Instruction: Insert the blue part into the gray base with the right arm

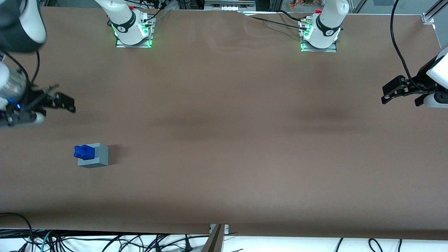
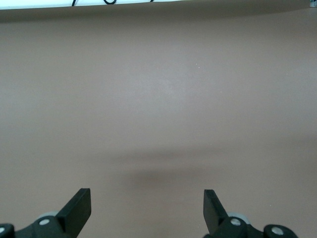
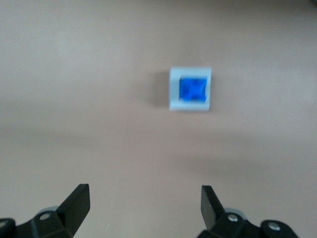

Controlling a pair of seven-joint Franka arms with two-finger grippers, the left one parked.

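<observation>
The brown table lies under the raised right arm. Its gripper spreads wide, holding nothing. Nearer the front camera than it, well apart, the gray base holds the blue part in its socket.

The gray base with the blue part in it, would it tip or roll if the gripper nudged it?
The gray base is a flat-faced cube, so it likely slides rather than rolls. The blue part sits in its socket and probably travels along. The open gripper is apart from both.
</observation>
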